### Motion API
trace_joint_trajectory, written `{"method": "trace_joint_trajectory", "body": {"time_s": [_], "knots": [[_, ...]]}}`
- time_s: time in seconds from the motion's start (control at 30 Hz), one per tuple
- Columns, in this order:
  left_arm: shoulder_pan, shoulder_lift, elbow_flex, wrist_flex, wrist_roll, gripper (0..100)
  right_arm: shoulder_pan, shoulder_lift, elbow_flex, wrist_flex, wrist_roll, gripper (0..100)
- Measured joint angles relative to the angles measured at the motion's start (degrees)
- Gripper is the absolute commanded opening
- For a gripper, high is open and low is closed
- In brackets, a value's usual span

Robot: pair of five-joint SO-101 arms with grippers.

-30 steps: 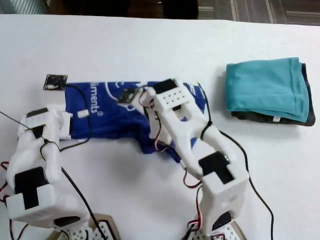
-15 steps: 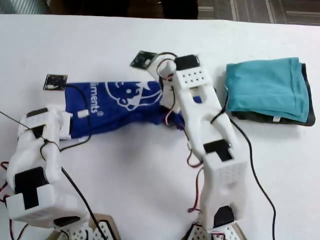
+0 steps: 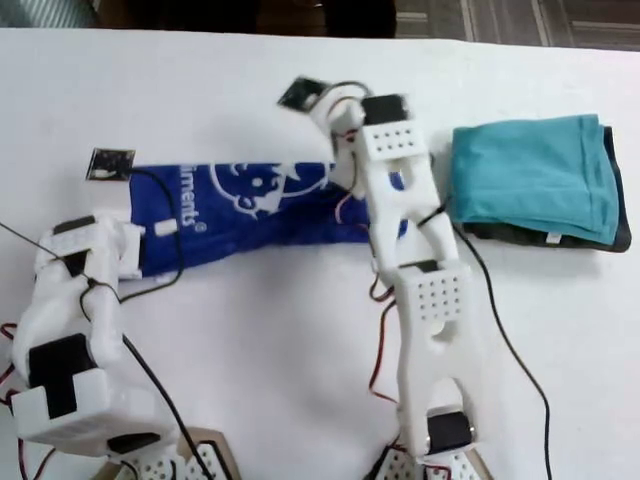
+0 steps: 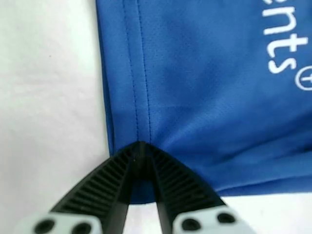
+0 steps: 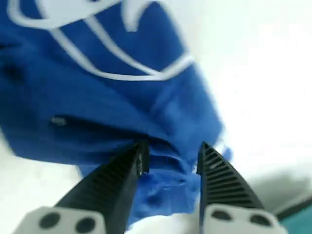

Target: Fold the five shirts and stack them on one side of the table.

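Because the blue shirt [image 3: 250,205] lies stretched as a long band across the middle of the table [image 3: 300,340], each end has an arm over it; at the left end the left gripper [image 4: 140,148] has its jaws pressed together on the hemmed edge, pinching the cloth where the double seam runs, which I judge anchors that end so the band cannot slide or bunch while the other end is worked; the white lettering and emblem face up along the band, so the lengthwise fold looks made and a crosswise one not yet; over the right end the right gripper [image 5: 173,148] hangs with its jaws spread, a rumpled fold of blue cloth lying between and below them, a stance suited to taking a grasp of that loose end; whether either pad touches the cloth I cannot tell; farther right, apart from the blue shirt, a teal folded shirt [image 3: 525,170] rests on a dark folded shirt [image 3: 618,225], edges roughly aligned, marking the side chosen for the stack; the blue shirt probably belongs on top there, and its rumpled right end looks likeliest to spoil a neat fold.
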State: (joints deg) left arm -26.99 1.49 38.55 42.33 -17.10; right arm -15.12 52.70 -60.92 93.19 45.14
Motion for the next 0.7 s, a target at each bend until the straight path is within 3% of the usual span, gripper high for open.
{"method": "trace_joint_trajectory", "body": {"time_s": [0.13,0.27,0.43,0.57,0.7], "knots": [[0.0,0.0,0.0,0.0,0.0,3,3.52,1.49,-8.26,0.0,-6.42,12.6],[0.0,0.0,0.0,-0.18,0.0,3,5.1,1.58,-15.56,4.04,-11.6,1.0],[0.0,0.0,0.0,-0.18,0.0,3,4.84,1.58,-19.16,6.86,-12.66,2.0],[0.0,0.0,0.0,-0.18,0.0,3,4.4,-1.58,-14.68,6.86,-13.54,1.9],[0.0,0.0,0.0,-0.18,0.0,3,0.88,-13.63,1.58,6.86,-18.29,2.0]]}}
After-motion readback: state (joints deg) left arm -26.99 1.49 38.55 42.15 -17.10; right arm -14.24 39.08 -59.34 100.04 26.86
